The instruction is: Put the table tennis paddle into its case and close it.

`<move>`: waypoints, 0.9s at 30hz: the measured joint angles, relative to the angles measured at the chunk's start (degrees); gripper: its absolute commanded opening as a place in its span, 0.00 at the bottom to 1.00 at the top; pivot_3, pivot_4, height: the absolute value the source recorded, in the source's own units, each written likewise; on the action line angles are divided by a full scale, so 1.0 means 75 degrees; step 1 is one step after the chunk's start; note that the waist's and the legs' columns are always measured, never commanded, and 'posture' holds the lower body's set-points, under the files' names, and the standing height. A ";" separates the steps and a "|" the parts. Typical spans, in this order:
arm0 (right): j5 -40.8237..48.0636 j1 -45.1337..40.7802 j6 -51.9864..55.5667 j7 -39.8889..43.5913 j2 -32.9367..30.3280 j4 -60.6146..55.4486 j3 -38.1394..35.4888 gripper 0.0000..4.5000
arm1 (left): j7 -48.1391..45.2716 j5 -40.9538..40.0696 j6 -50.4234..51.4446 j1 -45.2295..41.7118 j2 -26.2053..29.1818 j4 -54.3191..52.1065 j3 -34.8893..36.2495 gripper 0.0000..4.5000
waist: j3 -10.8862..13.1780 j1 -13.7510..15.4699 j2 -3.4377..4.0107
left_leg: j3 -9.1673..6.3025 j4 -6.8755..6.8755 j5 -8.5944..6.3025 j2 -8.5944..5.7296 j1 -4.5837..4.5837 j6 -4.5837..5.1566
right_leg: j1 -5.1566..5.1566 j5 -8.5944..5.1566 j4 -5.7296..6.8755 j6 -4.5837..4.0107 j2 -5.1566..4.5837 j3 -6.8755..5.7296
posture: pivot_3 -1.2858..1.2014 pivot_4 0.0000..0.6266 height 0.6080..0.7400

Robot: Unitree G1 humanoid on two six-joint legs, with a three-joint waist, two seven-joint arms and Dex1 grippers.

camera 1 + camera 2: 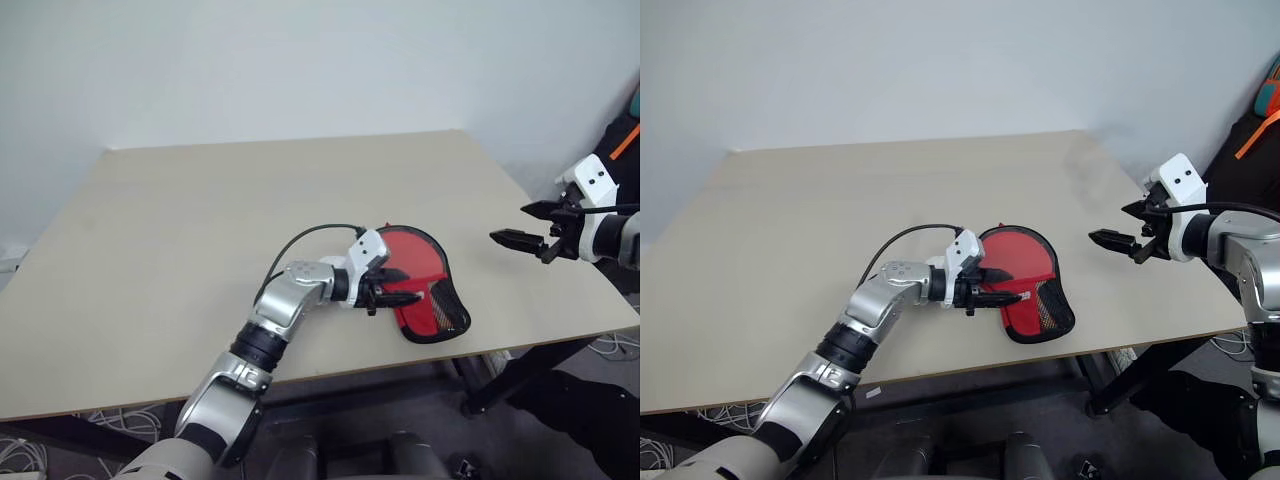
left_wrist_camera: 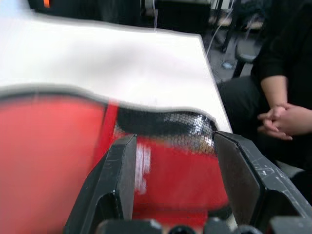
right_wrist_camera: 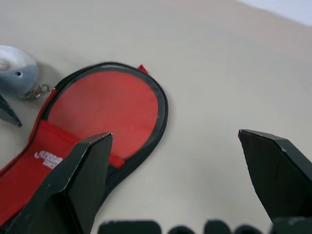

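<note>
- The table (image 1: 180, 220) is a wide pale slab, and the work sits toward its near right part.
- The case (image 1: 440, 305) lies flat there, with its round end farther from the robot and the black mesh end by the table's near edge. From the right wrist view the round end looks shut, a black zipper rim ringing a red face. I cannot tell if the table tennis paddle (image 3: 105, 109) is already seated inside; no wooden handle is visible.
- The left gripper (image 1: 395, 287) reaches in level from the left, over the case's narrow waist. Its fingers (image 2: 119, 180) stand partly apart with red fabric and mesh seen between them, but whether they touch or pinch the case I cannot tell.
- The right gripper (image 1: 527, 225) hovers well apart from the case, over the table's right side, with its fingers spread wide and holding nothing.
- A person's clasped hands (image 2: 285, 119) rest beyond the near table edge in the left wrist view.
- My judgement: to do this step well, pin the case with one gripper, check that the blade sits fully inside the rim, then bring the flap over squarely before drawing the zipper.
</note>
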 measured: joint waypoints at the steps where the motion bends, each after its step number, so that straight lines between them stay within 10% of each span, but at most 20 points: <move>1: 0.0026 0.0031 0.0038 -0.0043 0.0001 -0.0016 -0.0040 1.00 | -0.0023 -0.0144 0.0554 0.0227 0.0169 -0.0374 0.0011 0.57 | 0.0000 -0.0002 0.0003 | 0.0001 0.0000 0.0000 0.0000 0.0001 0.0000 | 0.0000 0.0000 0.0001 0.0000 0.0000 0.0001 | 0.52 0.00 1.00; 14: 0.0216 0.0280 0.0416 -0.0465 0.0445 -0.0614 -0.0095 1.00 | 0.1355 -0.1890 0.5361 0.0813 -0.0313 -0.2083 0.0773 0.57 | 0.0000 0.0009 0.0001 | -0.0006 0.0008 -0.0001 -0.0003 0.0004 0.0001 | 0.0011 -0.0002 0.0001 0.0004 -0.0001 -0.0003 | 0.52 0.00 1.00; 27: 0.0417 0.0285 0.0732 -0.0823 0.0615 -0.0884 -0.0096 1.00 | 0.2686 -0.1923 0.5711 0.0559 -0.1200 -0.0776 0.1040 0.57 | 0.0000 0.0028 0.0001 | -0.0007 0.0013 0.0000 -0.0010 0.0004 0.0000 | 0.0018 -0.0002 -0.0004 0.0002 -0.0004 -0.0003 | 0.52 0.00 1.00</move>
